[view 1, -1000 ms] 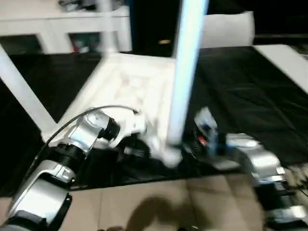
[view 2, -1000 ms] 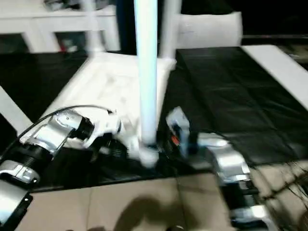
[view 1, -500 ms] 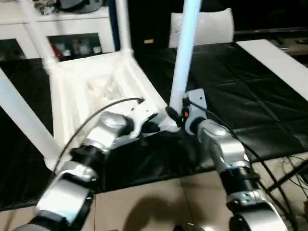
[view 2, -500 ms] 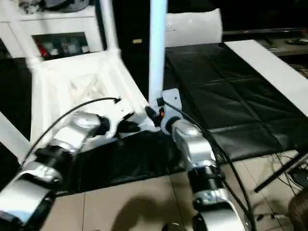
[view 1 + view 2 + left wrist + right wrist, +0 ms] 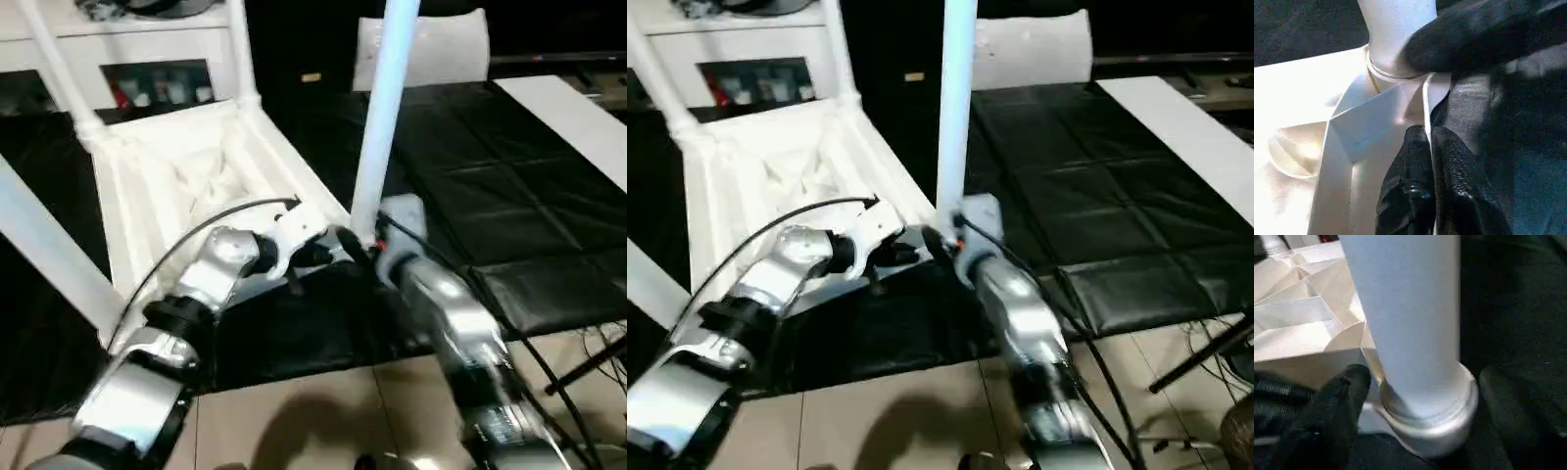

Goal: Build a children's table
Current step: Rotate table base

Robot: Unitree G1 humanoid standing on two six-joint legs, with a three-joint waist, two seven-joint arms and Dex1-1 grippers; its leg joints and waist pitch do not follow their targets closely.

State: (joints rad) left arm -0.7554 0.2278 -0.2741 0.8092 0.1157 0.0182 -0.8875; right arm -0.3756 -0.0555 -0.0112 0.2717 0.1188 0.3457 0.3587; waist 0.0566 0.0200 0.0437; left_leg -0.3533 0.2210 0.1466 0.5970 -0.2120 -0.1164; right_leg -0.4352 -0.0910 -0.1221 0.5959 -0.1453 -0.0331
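- Head views: upturned children's table (image 5: 186, 186) lying on black floor mats (image 5: 490, 196), ribbed underside facing up, tilted toward the camera.
- Upright leg (image 5: 384, 117) standing in the near corner socket (image 5: 942, 235); two more legs rising from the far corners, another crossing the left edge as a slanted white tube.
- Left gripper (image 5: 328, 250) reaching in from the left along the near rim, right at that socket; silver forearm and a black cable trailing behind it.
- Right gripper (image 5: 955, 240) pressed in close beside the base of the upright leg from the right; blurred here, so finger spacing hard to read.
- Flat white strip (image 5: 578, 117) lying on the mats, well apart to the right; white shelving (image 5: 127, 49) behind the table.
- Left wrist view: own two black fingers (image 5: 1415, 196) pinched together on the thin edge of the table top, right by the corner; leg base and socket ring just beyond, with a finger of the other gripper (image 5: 1474, 34) lying against the leg.
- Right wrist view: leg (image 5: 1410, 318) seated in the rounded socket collar (image 5: 1435, 416); black fingers (image 5: 1332, 406) spread apart on either side of the collar, seemingly not clamping it, one near finger beside the rim, the other dim against the dark mat.
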